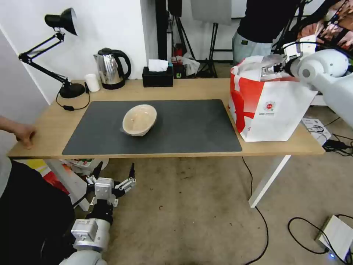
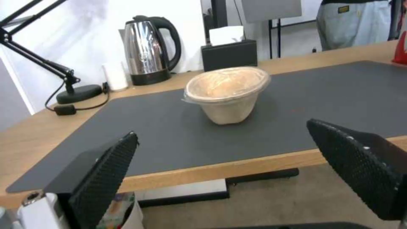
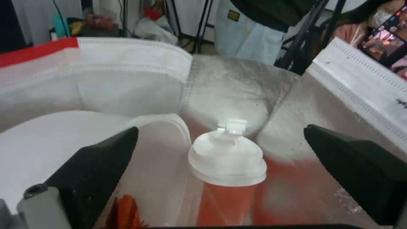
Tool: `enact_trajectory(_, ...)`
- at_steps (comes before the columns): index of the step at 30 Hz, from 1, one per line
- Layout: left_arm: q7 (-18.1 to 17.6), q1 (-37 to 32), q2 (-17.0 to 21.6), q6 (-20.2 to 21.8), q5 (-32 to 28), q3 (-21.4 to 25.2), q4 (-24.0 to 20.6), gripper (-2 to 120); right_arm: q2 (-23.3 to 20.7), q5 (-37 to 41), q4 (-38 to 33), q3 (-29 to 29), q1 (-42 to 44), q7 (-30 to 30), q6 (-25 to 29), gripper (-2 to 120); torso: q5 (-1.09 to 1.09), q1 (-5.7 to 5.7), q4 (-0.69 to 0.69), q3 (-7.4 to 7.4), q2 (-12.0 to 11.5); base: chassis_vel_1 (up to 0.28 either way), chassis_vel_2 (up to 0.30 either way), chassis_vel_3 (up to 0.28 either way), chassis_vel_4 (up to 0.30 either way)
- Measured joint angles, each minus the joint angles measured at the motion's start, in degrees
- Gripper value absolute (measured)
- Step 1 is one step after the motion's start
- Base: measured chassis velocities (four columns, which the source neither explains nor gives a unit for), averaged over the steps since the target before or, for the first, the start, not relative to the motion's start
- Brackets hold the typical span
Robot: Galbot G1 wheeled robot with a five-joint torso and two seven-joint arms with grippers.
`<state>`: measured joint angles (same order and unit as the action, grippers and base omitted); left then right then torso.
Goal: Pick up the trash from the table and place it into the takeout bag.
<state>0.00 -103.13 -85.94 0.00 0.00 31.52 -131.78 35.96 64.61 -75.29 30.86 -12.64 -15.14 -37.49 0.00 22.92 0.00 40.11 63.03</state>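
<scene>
Takeout bag (image 1: pixel 270 110) stands at the desk's (image 1: pixel 176 151) right end, head view; right tool (image 1: pixel 274 68) sits at its open top. Left tool (image 1: pixel 112 176) hangs below the desk's near edge, fingers spread wide, holding nothing. Beige paper bowl (image 1: pixel 139 119) rests on the grey mat (image 1: pixel 184 129), beyond that tool.

Left wrist view: bowl (image 2: pixel 227 93) ahead, well apart from the parted fingers (image 2: pixel 106 168).

Right wrist view: right tool's fingers (image 3: pixel 360 168) released, wide apart; red cup (image 3: pixel 227 178) with white lid stands between and beyond them, untouched, against the silver lining (image 3: pixel 237 86).
</scene>
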Motion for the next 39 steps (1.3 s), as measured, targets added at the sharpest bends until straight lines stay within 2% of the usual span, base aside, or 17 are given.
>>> enact_trajectory(8, 0.0, 0.0, 0.0, 0.0, 0.0, 0.0, 0.0, 100, -1.3, 0.7, -1.6, -2.4, 0.0, 0.3, 0.5, 100, 0.00, 0.00, 0.00, 0.00, 0.0, 0.000, 0.000, 0.000, 0.000)
enact_trajectory(11, 0.0, 0.0, 0.0, 0.0, 0.0, 0.0, 0.0, 100, -2.3, 0.9, -4.1, -9.0, 3.2, 0.5, 2.9, 100, 0.00, 0.00, 0.01, 0.00, 0.0, 0.000, 0.000, 0.000, 0.000)
enact_trajectory(12, 0.0, 0.0, 0.0, 0.0, 0.0, 0.0, 0.0, 100, -2.3, 0.9, -4.1, -9.0, 3.2, 0.5, 2.9, 100, 0.00, 0.00, 0.01, 0.00, 0.0, 0.000, 0.000, 0.000, 0.000)
enact_trajectory(15, 0.0, 0.0, 0.0, 0.0, 0.0, 0.0, 0.0, 100, -3.8, 0.6, -8.4, -17.1, 9.1, 0.9, 8.7, 100, 0.02, 0.00, -0.01, 0.00, 0.0, 0.000, 0.000, 0.000, 0.000)
enact_trajectory(16, 0.0, 0.0, 0.0, 0.0, 0.0, 0.0, 0.0, 100, -3.8, 0.6, -8.4, -17.1, 9.1, 0.9, 8.7, 100, 0.02, 0.00, -0.01, 0.00, 0.0, 0.000, 0.000, 0.000, 0.000)
enact_trajectory(18, 0.0, 0.0, 0.0, 0.0, 0.0, 0.0, 0.0, 100, -4.9, -0.1, -10.9, -20.0, 12.1, 1.1, 15.2, 100, 0.01, -0.02, -0.02, 0.00, 0.0, 0.000, 0.000, 0.000, 0.000)
enact_trajectory(19, 0.0, 0.0, 0.0, 0.0, 0.0, 0.0, 0.0, 100, -5.8, -0.9, -12.7, -21.6, 14.5, 2.0, 23.3, 100, 0.00, -0.02, -0.01, -0.01, 0.0, 0.000, 0.000, 0.000, 0.000)
enact_trajectory(20, 0.0, 0.0, 0.0, 0.0, 0.0, 0.0, 0.0, 100, -5.8, -0.9, -12.7, -21.6, 14.5, 2.0, 23.3, 100, 0.00, -0.02, -0.01, -0.01, 0.0, 0.000, 0.000, 0.000, 0.000)
enact_trajectory(23, 0.0, 0.0, 0.0, 0.0, 0.0, 0.0, 0.0, 100, -7.2, 0.3, -16.6, -24.0, 17.4, 3.2, 35.4, 100, 0.01, -0.01, 0.01, 0.00, 0.0, 0.000, 0.000, 0.000, 0.000)
enact_trajectory(25, 0.0, 0.0, 0.0, 0.0, 0.0, 0.0, 0.0, 100, -7.5, 0.9, -17.7, -24.4, 17.7, 2.9, 36.9, 100, 0.01, -0.01, 0.01, 0.00, 0.0, 0.000, 0.000, 0.000, 0.000)
enact_trajectory(28, 0.0, 0.0, 0.0, 0.0, 0.0, 0.0, 0.0, 100, -8.8, 3.8, -24.4, -26.2, 19.5, 0.4, 43.7, 100, -0.01, -0.02, 0.01, -0.01, 0.0, 0.000, 0.000, 0.000, 0.000)
enact_trajectory(29, 0.0, 0.0, 0.0, 0.0, 0.0, 0.0, 0.0, 100, -8.8, 3.8, -24.4, -26.2, 19.5, 0.4, 43.7, 100, -0.01, -0.02, 0.01, -0.01, 0.0, 0.000, 0.000, 0.000, 0.000)
enact_trajectory(32, 0.0, 0.0, 0.0, 0.0, 0.0, 0.0, 0.0, 100, -9.4, 4.3, -31.1, -30.0, 24.0, -1.5, 46.8, 100, -0.02, -0.01, 0.01, -0.01, 0.0, 0.000, 0.000, 0.000, 0.000)
enact_trajectory(34, 0.0, 0.0, 0.0, 0.0, 0.0, 0.0, 0.0, 100, -9.4, 4.3, -32.3, -30.8, 25.1, -1.8, 47.1, 100, -0.02, -0.01, 0.01, -0.01, 0.0, 0.000, 0.000, 0.000, 0.000)
enact_trajectory(35, 0.0, 0.0, 0.0, 0.0, 0.0, 0.0, 0.0, 100, -9.2, 3.8, -35.9, -33.4, 29.1, -3.1, 47.8, 100, -0.01, -0.02, 0.00, -0.01, 0.0, 0.000, 0.000, 0.000, 0.000)
enact_trajectory(38, 0.0, 0.0, 0.0, 0.0, 0.0, 0.0, 0.0, 100, -8.6, 3.0, -38.8, -35.9, 33.4, -4.0, 48.2, 100, -0.01, -0.02, 0.00, -0.01, 0.0, 0.000, 0.000, 0.000, 0.000)
enact_trajectory(39, 0.0, 0.0, 0.0, 0.0, 0.0, 0.0, 0.0, 100, -7.8, 2.2, -41.3, -38.5, 37.4, -4.3, 48.2, 100, 0.03, -0.01, 0.00, 0.00, 0.0, 0.000, 0.000, 0.000, 0.000)
